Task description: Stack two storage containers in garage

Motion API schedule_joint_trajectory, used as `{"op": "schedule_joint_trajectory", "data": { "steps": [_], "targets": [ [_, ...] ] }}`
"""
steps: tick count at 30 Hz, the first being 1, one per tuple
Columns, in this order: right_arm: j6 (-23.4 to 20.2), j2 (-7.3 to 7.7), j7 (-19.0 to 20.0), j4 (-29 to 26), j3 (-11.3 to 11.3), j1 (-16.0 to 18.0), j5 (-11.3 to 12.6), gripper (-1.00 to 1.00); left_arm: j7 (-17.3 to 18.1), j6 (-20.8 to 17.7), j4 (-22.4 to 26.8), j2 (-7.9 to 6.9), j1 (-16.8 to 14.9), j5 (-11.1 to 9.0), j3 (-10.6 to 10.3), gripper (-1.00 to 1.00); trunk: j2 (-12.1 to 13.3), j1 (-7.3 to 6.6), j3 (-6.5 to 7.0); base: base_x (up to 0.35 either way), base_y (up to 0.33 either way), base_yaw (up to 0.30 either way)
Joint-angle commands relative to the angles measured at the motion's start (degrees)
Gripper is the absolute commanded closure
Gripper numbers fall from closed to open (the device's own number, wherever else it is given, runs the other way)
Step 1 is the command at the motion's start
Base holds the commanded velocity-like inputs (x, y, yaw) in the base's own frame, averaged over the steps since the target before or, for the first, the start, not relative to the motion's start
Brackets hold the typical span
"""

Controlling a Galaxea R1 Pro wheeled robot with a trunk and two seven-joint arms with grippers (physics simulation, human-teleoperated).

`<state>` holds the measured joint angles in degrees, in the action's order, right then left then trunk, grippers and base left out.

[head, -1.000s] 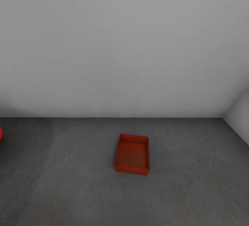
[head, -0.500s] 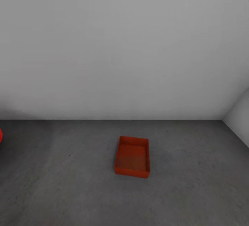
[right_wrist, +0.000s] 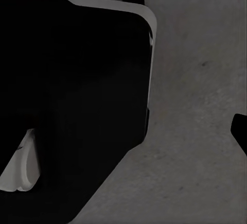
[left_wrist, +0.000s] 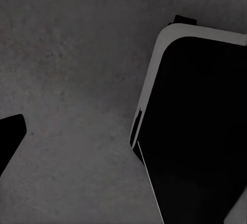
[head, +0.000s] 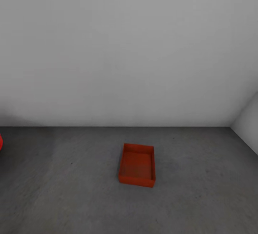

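A: Looking over the garage, the plain white-grey wall [head: 129, 47] takes the upper half and the dark mottled floor [head: 71, 191] the lower.

B: And the task's thing?

A: 1 red-orange storage container [head: 137, 165] sits flat on that floor, near the middle, open side up, with nothing inside. Its long axis runs away from the robot toward the wall, turned only slightly.

B: Anything changed?

A: Against 1 second ago it sits a little lower in the head view, as does the wall's base line, so the camera moved, not the box. A red sliver [head: 0, 142] stays at the left edge.

B: Fingers?

A: Both wrist views show dark robot body over concrete; whether either gripper is released or clenched, I cannot tell.
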<state>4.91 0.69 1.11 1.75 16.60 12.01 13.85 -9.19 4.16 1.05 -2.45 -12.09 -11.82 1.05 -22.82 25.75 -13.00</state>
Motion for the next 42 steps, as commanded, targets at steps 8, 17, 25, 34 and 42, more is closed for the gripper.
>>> {"op": "schedule_joint_trajectory", "data": {
  "steps": [8,17,25,34,42],
  "targets": [
    [0.3,-0.05,0.12,0.19,0.5,0.03,0.58,-1.0,-0.04,0.23,-0.06,-0.01,-0.04,-0.32,0.04,-1.0,-0.1,0.03,0.64,0.0,0.0,0.0],
    [0.04,0.08,0.06,0.19,0.45,0.03,0.64,-1.0,-0.03,0.23,0.0,-0.01,-0.04,-0.33,0.03,-1.0,-0.1,0.03,1.47,0.0,0.0,0.0],
    [-0.29,0.18,0.03,0.19,0.45,0.03,0.8,-1.0,-0.04,0.23,-0.07,-0.01,-0.04,-0.33,0.02,-1.0,-0.1,0.03,2.2,0.0,0.0,0.0],
    [-0.34,0.07,0.08,0.19,0.45,0.03,0.83,-1.0,-0.03,0.23,-0.07,-0.01,-0.04,-0.31,-0.07,-1.0,-0.1,0.03,3.03,0.0,0.0,0.0],
    [-0.34,-0.07,0.11,0.19,0.47,0.03,0.71,-1.0,-0.04,0.23,-0.06,-0.01,-0.04,-0.35,0.0,-1.0,-0.1,0.03,3.76,0.0,0.0,0.0]
  ]
}}
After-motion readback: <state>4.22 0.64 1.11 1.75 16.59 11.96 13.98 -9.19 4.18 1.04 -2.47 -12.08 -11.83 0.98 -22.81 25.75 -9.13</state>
